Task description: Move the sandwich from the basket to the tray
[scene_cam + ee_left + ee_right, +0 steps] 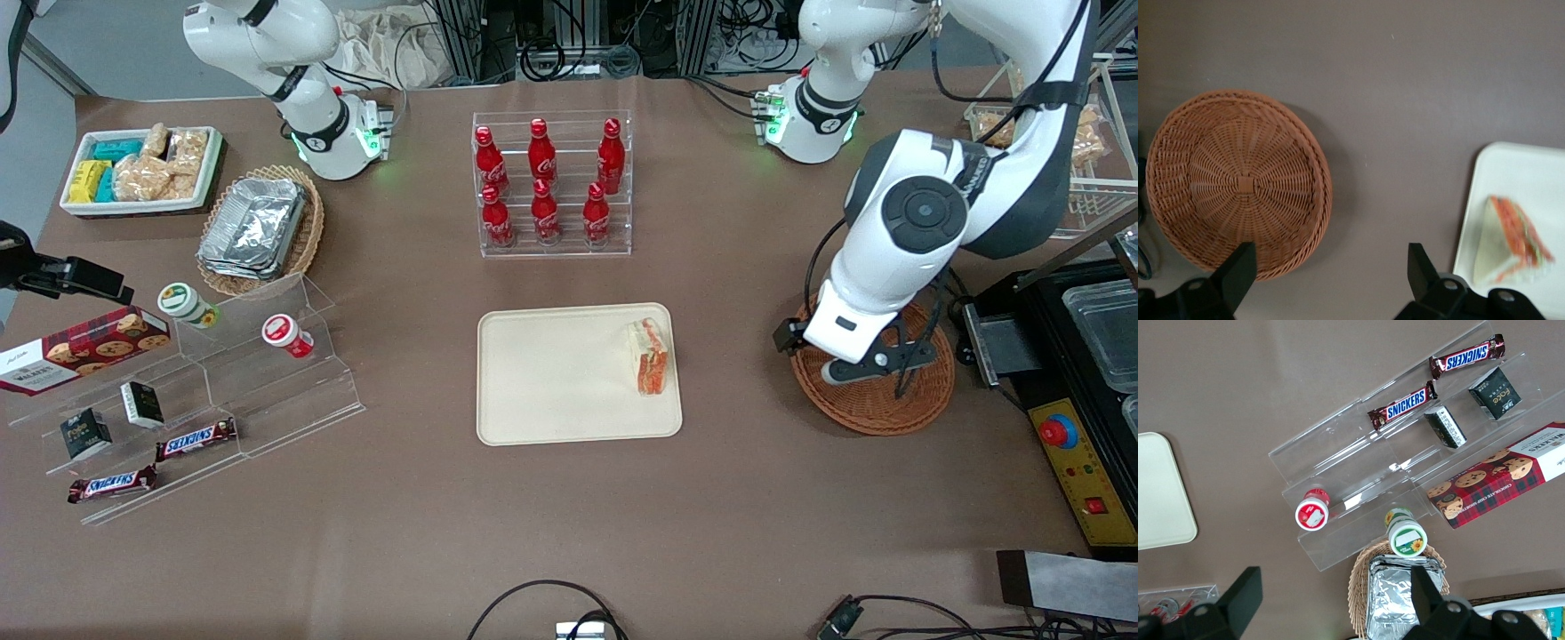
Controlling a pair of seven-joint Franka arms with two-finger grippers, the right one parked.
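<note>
The wrapped sandwich (651,357) lies on the cream tray (551,378), at the tray's edge nearest the working arm. The round reddish-brown basket (880,404) stands beside the tray toward the working arm's end, with nothing in it. My left gripper (867,366) hangs above the basket's rim on the tray's side. In the left wrist view the gripper (1331,257) is open and holds nothing, over bare table between the basket (1238,180) and the tray (1515,170), with the sandwich (1511,241) on the tray.
A clear rack of red cola bottles (551,182) stands farther from the front camera than the tray. A black machine with a red button (1080,382) stands beside the basket. A clear snack stand (187,391), an oval basket of foil containers (258,227) and a white bin (142,169) lie toward the parked arm's end.
</note>
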